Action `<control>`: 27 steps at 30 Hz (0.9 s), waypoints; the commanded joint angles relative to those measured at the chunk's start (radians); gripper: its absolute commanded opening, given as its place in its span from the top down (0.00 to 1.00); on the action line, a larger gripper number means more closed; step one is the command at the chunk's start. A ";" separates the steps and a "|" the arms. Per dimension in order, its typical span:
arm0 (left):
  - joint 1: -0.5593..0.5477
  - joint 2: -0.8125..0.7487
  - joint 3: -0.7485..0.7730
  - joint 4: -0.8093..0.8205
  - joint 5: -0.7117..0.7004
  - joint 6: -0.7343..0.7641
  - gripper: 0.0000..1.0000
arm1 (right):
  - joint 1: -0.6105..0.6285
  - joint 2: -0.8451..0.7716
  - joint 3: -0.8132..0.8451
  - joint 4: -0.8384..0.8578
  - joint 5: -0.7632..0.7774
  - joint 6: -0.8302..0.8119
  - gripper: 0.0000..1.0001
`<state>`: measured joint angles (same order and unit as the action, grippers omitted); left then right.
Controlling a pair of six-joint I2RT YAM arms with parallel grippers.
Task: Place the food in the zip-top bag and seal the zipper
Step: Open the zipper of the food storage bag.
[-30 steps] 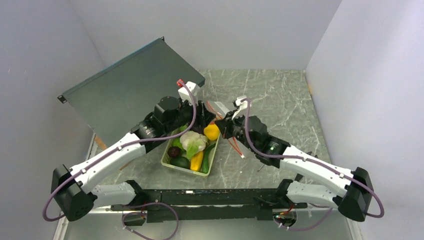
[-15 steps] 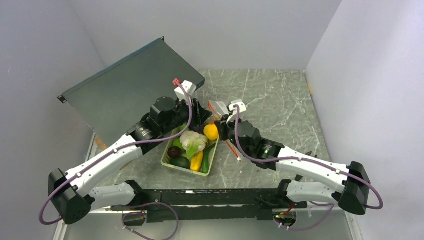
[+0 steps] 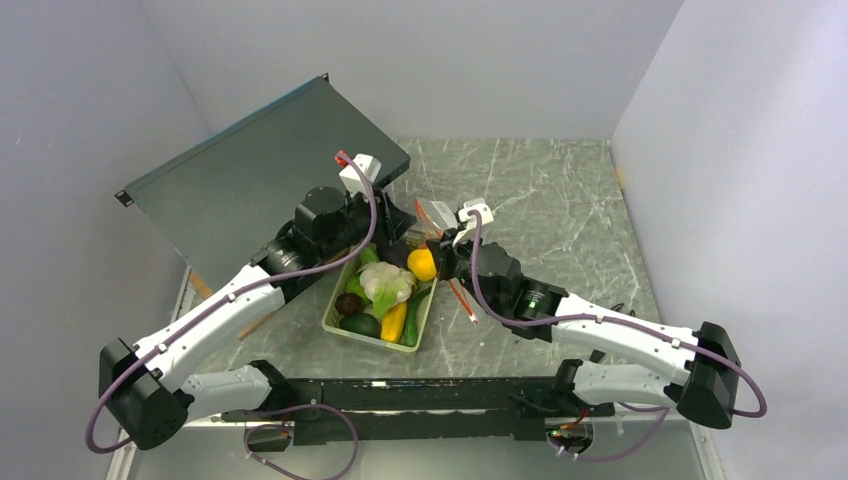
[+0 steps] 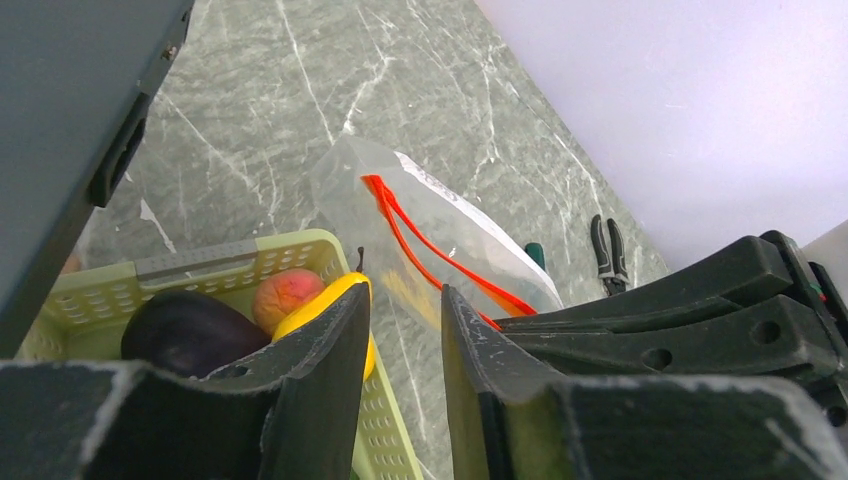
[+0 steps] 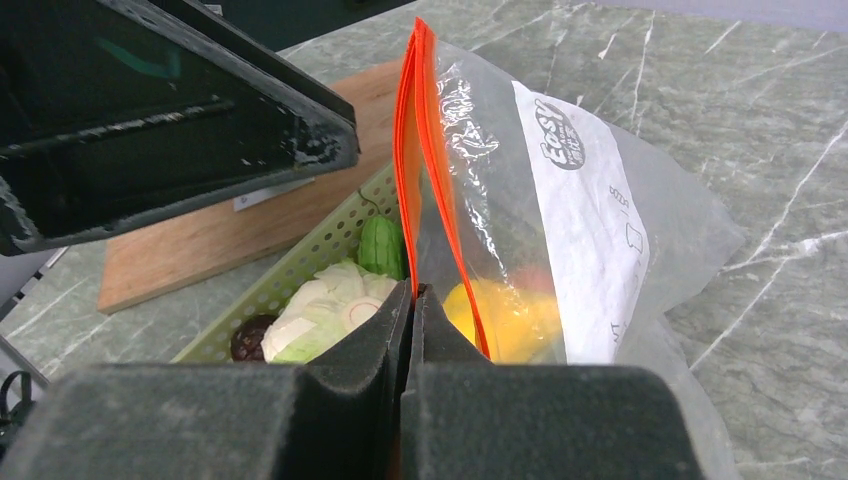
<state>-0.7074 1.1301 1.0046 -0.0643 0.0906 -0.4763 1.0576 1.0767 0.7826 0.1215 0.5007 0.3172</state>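
The right jaws are clenched on the zipper (image 5: 412, 150) of the zip-top bag (image 5: 590, 230). They pinch it partway along its length, and the orange-red strip stands straight up from the pads. The clear pouch hangs off the strip to the right in the right wrist view and sags toward the tabletop (image 5: 760, 90). The strip's 2 halves show only a thin gap between them, so the mouth looks barely parted.

The left jaws are released, with a narrow slot between the 2 fingertips (image 4: 345, 320) and nothing visible in it. They hang over the far right corner of the tray (image 4: 190, 265), which holds the food (image 3: 385, 285). A yellow piece (image 4: 312, 308) sits just beside the left finger, with a peach-orange piece (image 4: 283, 293) and a dark purple piece (image 4: 185, 325) next to it.

From the left jaws the bag lies ahead and slightly right, just past the tray's rim. The zipper's long axis runs across their path, so they meet the mouth nearly square rather than end-on. The left arm is the nearer one to the food, and the right arm is taken up with the bag. The coming move likely needs a short carry over the rim and a wider mouth.

A yellow shape shows through the pouch in the right wrist view, but I cannot tell whether it is inside the bag or behind it.
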 commanded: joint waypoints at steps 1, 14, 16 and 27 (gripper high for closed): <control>0.003 0.022 0.023 0.041 0.047 -0.028 0.62 | 0.010 0.003 0.034 0.061 0.026 -0.011 1.00; 0.018 0.056 0.030 0.046 0.082 -0.035 0.64 | 0.029 0.023 0.043 0.066 0.026 -0.015 1.00; 0.019 0.064 0.030 0.047 0.093 -0.041 0.71 | 0.032 0.023 0.041 0.071 0.032 -0.015 1.00; 0.020 0.086 0.035 0.052 0.134 -0.054 0.70 | 0.037 0.035 0.038 0.098 0.045 -0.014 1.00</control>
<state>-0.6903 1.2034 1.0046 -0.0483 0.1833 -0.5148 1.0847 1.1061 0.7845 0.1448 0.5213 0.3164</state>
